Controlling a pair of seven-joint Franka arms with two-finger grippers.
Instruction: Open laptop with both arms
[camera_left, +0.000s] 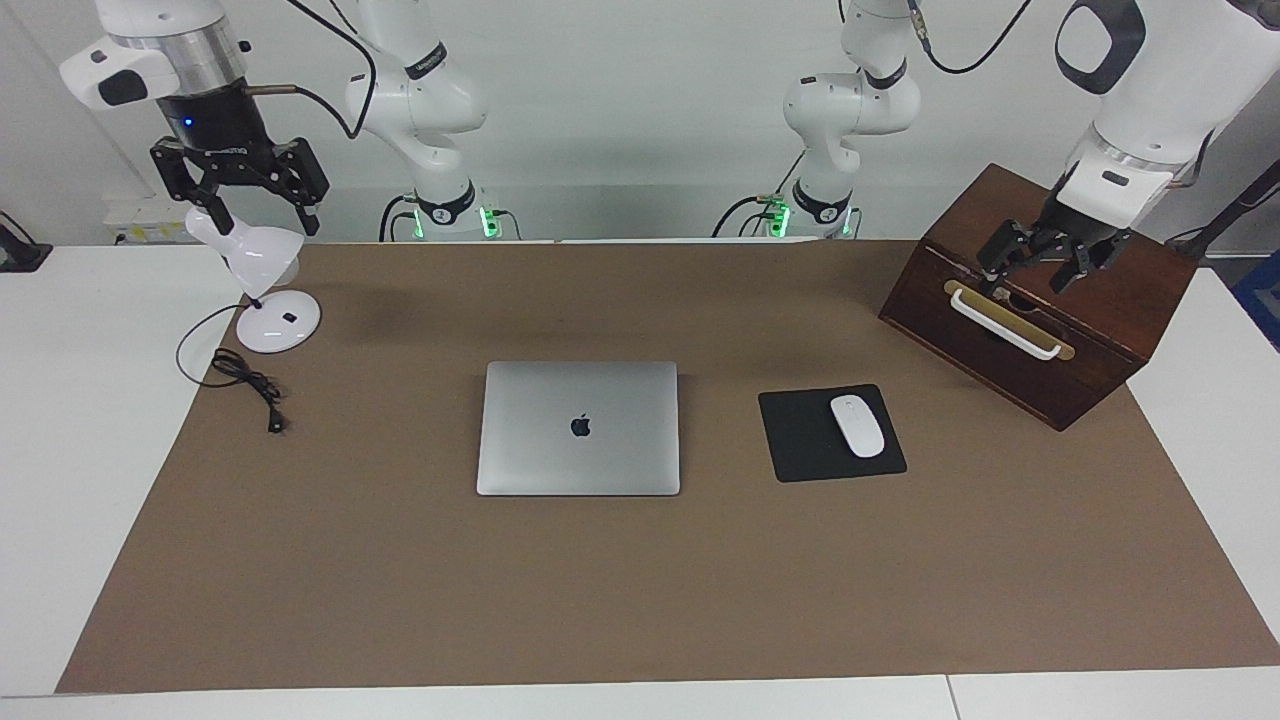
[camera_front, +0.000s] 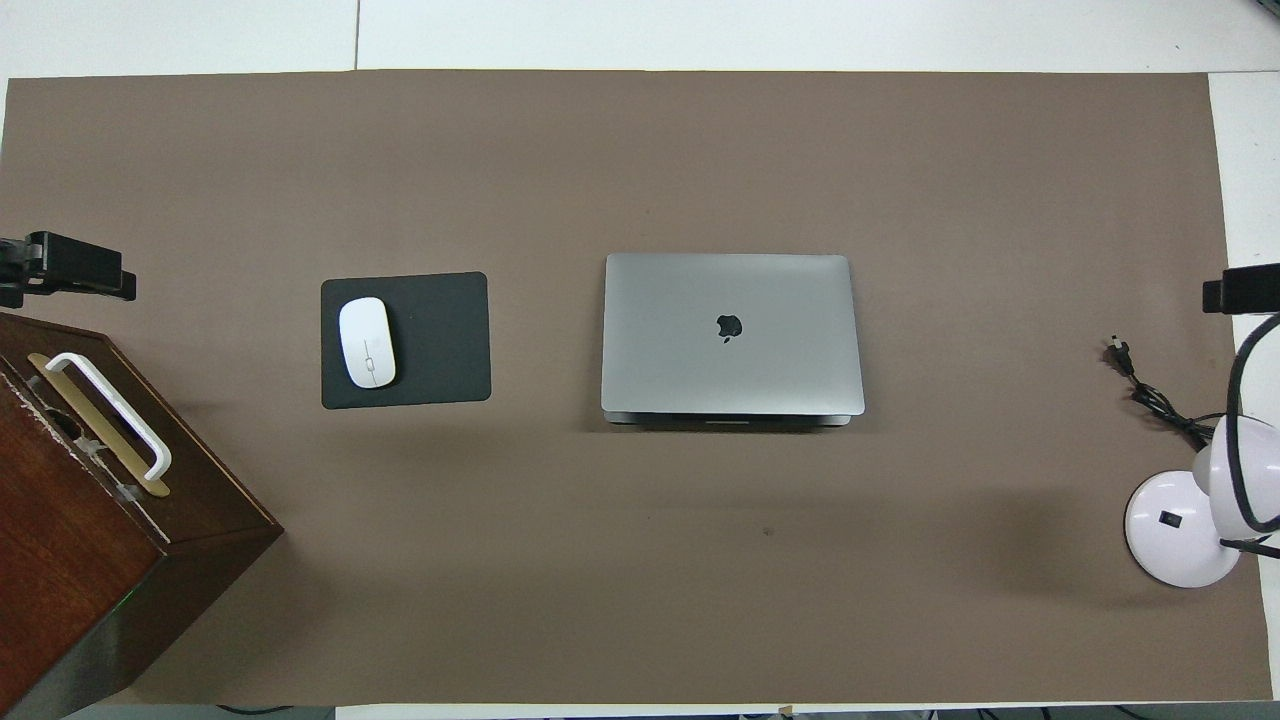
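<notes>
Nothing of the task is judged to be done: the laptop (camera_left: 578, 428) is seen shut and flat at the middle of the brown table mat (camera_left: 640, 600), its lid untouched and both arms well apart from it. The whole opening is left: the base has to be steadied and the lid raised.

The right gripper (camera_left: 240, 195) is held in the air over the white desk lamp (camera_left: 262, 285) at the right arm's end of the table, its fingers spread and grasping nothing. The left gripper (camera_left: 1040, 260) is held over the dark wooden box (camera_left: 1040, 310) at the left arm's end, its fingers likewise parted above the box's white handle (camera_left: 1003, 325).

The laptop is a slim rectangular slab of matte silver-grey metal with rounded corners and a black apple logo. Beside it, toward the left arm's end, a smooth white oval mouse (camera_left: 857, 426) is laid on a thin black mouse pad (camera_left: 800, 440). A black cord (camera_left: 245, 385) is coiled by the lamp's round glossy base.
</notes>
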